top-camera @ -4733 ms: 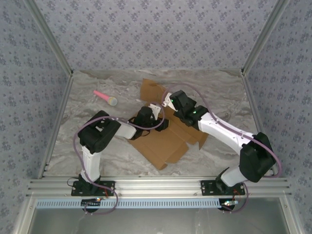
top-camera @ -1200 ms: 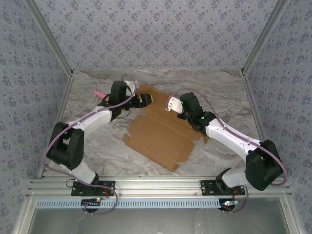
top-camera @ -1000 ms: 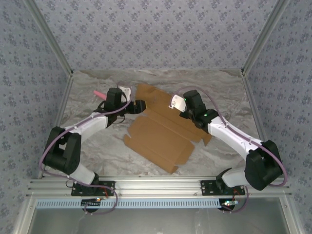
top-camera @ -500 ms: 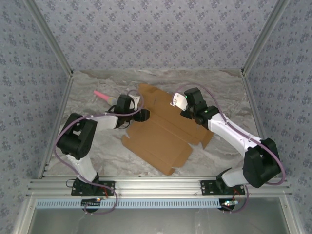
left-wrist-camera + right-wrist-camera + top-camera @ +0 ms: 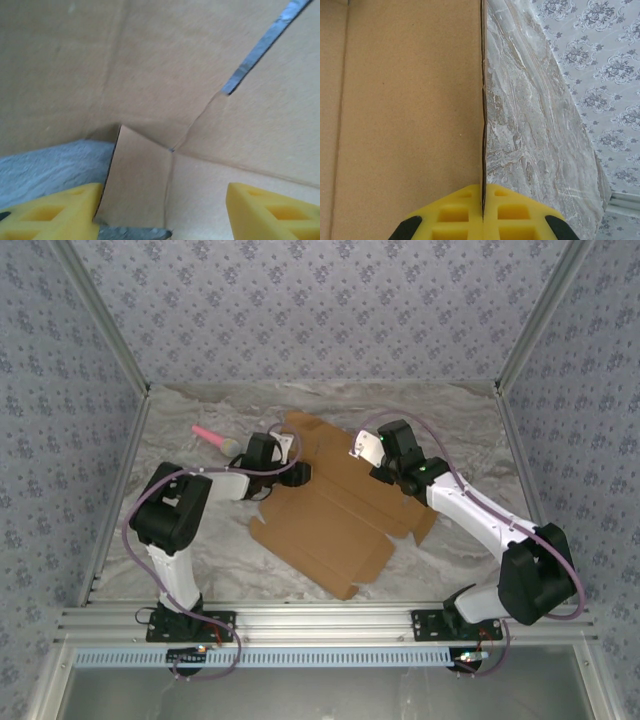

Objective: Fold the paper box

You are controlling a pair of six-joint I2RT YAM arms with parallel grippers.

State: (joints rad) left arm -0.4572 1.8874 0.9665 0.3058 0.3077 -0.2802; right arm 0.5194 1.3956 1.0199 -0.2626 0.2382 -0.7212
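- The paper box (image 5: 330,525) is lying mid-table as a mostly flat brown sheet, its flaps spreading toward the far side and one corner pointing at the arm bases.
- The right gripper (image 5: 402,480) is pinching the sheet's far right edge. In the right wrist view its yellow fingers (image 5: 455,212) are pressing together, with the cardboard edge running straight into the seam between them.
- The left gripper (image 5: 297,475) is sitting at the sheet's far left corner. In the left wrist view its fingers (image 5: 55,212) are standing wide apart, with a small corner flap (image 5: 137,180) rising between them, close against the left one.
- The step in hand looks like an early fold: one side anchored, the left flap being lined up for a grasp.
- The next move likely calls for closing on that flap and turning it up along its crease without dragging the sheet.
- The table (image 5: 200,540) is marbled grey; a pink stick (image 5: 212,437) is lying to the far left, apart from the box.
- Whether the left finger is actually touching the flap is hard to tell, and the arms are covering the far creases.
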